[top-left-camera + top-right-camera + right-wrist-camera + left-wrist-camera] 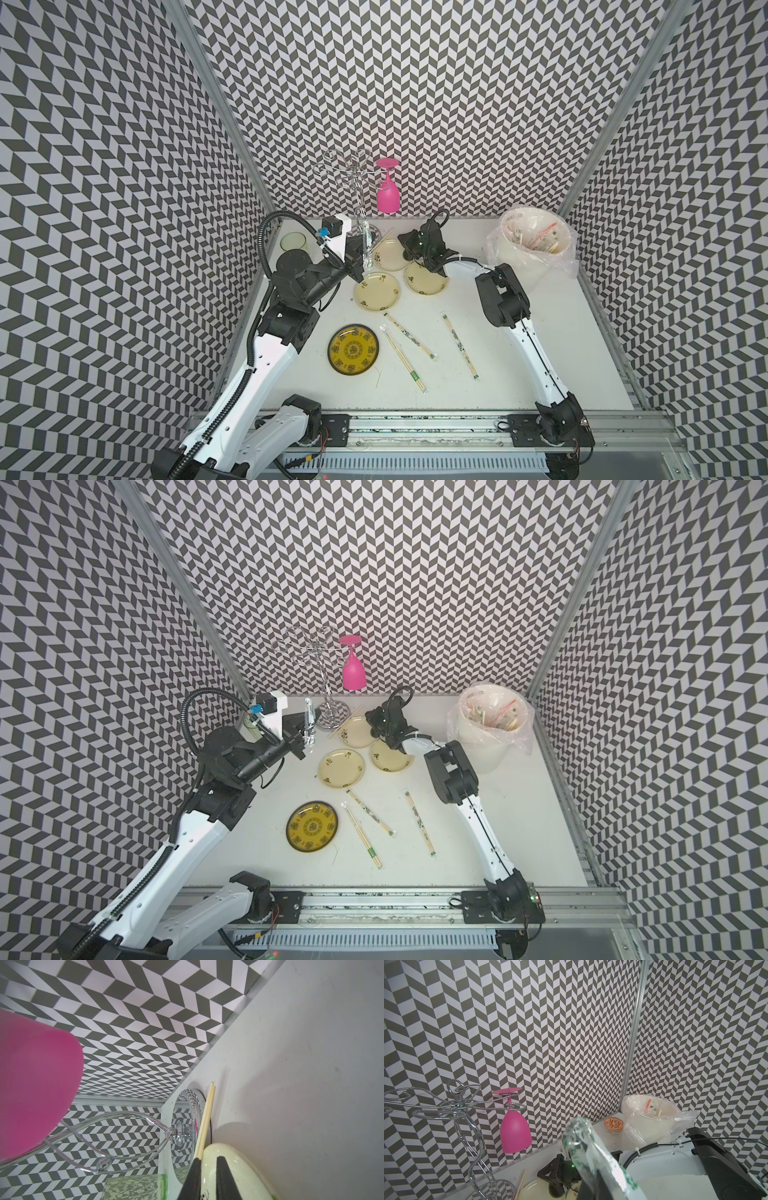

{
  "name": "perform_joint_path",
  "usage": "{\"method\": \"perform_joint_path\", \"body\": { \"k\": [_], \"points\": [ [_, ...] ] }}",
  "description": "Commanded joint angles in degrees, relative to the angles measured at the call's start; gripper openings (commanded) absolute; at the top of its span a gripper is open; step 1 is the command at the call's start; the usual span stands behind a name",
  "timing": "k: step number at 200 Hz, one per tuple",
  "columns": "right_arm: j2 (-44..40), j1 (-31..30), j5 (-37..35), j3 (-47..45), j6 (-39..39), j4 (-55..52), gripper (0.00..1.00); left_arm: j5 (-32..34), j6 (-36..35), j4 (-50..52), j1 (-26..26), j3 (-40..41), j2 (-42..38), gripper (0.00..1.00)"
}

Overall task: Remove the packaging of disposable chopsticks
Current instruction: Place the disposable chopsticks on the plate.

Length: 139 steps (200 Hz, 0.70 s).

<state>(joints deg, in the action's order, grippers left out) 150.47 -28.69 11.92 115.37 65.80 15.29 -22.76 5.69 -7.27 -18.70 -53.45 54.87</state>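
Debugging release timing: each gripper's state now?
Left gripper: shut on the long clear plastic sleeve.
Right gripper: slightly open, empty; bare pale wooden chopsticks lie beside one finger.

Dark-grey-and-white chevron walls (415, 83) around a white table (519, 365) — pink goblet (388, 195), yellow plate (353, 348) with dark ornament, cream plates (377, 291) with dark sprigs, an orange-and-white bowl (613, 1125), a clear sleeve (593, 1153) flecked green, lying sleeves (409, 336) printed black-and-white.

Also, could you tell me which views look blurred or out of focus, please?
Left wrist view: the clear sleeve near the lens is out of focus. Right wrist view: the pink glass is soft, the chopsticks sharp. Both top views: crisp, evenly lit table.
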Motion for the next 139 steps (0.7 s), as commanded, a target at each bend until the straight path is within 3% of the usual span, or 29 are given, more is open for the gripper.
{"method": "perform_joint_path", "body": {
  "k": [1,139],
  "points": [
    [-0.68,0.24,-1.02,-1.46,0.21,2.19,0.16,-0.32,0.40,-1.04,0.33,0.37,-0.42,0.00],
    [-6.75,0.01,-2.52,-2.33,-4.49,2.68,0.19,0.01,0.37,-0.91,0.59,0.31,-0.38,0.00]
  ]
}}
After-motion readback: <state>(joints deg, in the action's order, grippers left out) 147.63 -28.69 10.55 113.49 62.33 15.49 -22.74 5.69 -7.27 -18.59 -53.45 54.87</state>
